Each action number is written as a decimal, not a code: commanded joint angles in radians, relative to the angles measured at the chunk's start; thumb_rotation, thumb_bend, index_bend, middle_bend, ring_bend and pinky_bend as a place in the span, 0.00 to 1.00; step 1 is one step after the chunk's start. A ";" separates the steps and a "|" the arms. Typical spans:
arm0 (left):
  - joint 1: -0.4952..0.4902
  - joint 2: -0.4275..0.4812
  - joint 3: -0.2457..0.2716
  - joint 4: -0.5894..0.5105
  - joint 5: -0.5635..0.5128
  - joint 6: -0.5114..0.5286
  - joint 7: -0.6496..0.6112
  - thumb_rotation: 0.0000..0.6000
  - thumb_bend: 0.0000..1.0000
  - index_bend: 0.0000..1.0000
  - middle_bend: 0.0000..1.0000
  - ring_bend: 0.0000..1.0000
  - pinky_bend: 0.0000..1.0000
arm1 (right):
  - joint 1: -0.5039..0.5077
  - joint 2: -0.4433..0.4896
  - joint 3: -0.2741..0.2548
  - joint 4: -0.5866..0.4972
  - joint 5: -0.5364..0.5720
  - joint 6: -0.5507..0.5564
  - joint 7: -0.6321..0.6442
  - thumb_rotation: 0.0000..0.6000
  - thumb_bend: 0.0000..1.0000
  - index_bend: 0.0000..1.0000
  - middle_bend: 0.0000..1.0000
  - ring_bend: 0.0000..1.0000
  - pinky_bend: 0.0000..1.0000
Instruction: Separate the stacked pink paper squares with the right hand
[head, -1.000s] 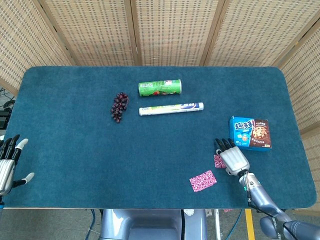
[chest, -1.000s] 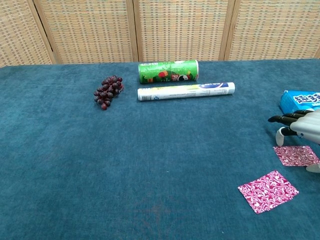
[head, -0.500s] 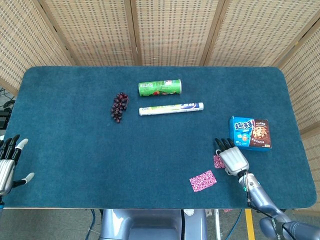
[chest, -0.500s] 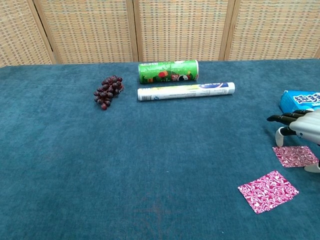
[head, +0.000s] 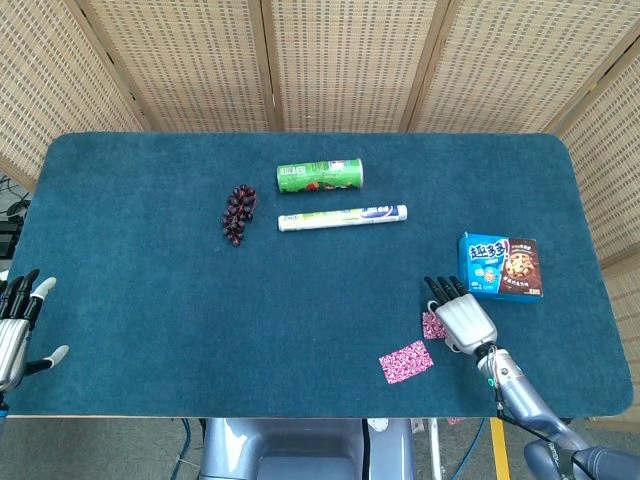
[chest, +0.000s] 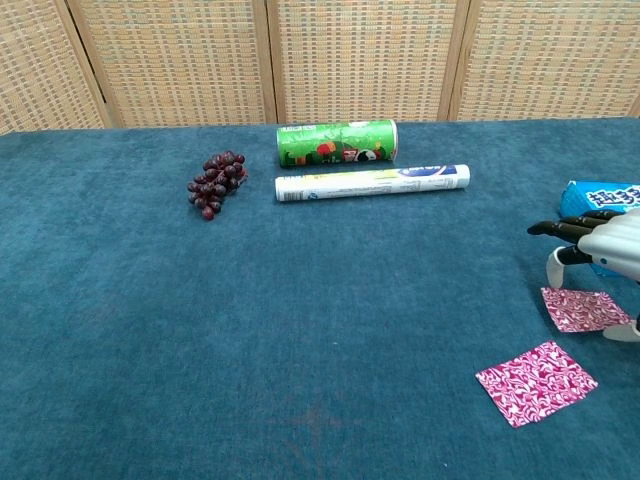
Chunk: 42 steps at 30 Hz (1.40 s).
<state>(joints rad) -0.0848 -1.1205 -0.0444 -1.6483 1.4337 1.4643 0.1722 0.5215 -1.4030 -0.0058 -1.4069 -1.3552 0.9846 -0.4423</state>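
Chest view | right hand (chest: 600, 243) over one pink square (chest: 585, 309), fingers apart, gripping it between thumb and finger | second pink square (chest: 536, 382) lies apart, nearer the table (chest: 300, 330) edge | advice: press lightly, slide flat, avoid creasing | left hand (head: 14, 325) idle, spread.

Two patterned pink paper squares (chest: 536, 383) (chest: 585, 309), flat, apart, near table's front-right edge.

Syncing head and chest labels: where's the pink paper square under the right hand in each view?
Head view: the pink paper square sits lower right, mostly hidden beneath the right hand.
Chest view: the same square lies at the right edge, below the right hand, mostly uncovered.
Shared landmark: the loose pink square nearer the table's front edge, and the blue cookie box behind.
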 joint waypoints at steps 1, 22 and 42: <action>0.000 0.000 0.000 0.000 0.000 0.000 0.000 1.00 0.13 0.10 0.00 0.00 0.00 | 0.000 0.014 -0.003 -0.025 -0.011 0.006 -0.003 1.00 0.26 0.48 0.00 0.00 0.07; 0.000 0.003 0.001 -0.001 0.000 -0.003 -0.005 1.00 0.13 0.10 0.00 0.00 0.00 | -0.004 0.059 -0.048 -0.236 -0.102 0.029 -0.103 1.00 0.26 0.48 0.00 0.00 0.07; -0.001 0.006 0.002 -0.002 0.001 -0.005 -0.009 1.00 0.13 0.10 0.00 0.00 0.00 | -0.022 0.017 -0.051 -0.278 -0.016 0.029 -0.276 1.00 0.26 0.48 0.00 0.00 0.07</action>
<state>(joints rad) -0.0857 -1.1149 -0.0422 -1.6499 1.4349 1.4591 0.1628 0.5011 -1.3850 -0.0551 -1.6801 -1.3754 1.0136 -0.7127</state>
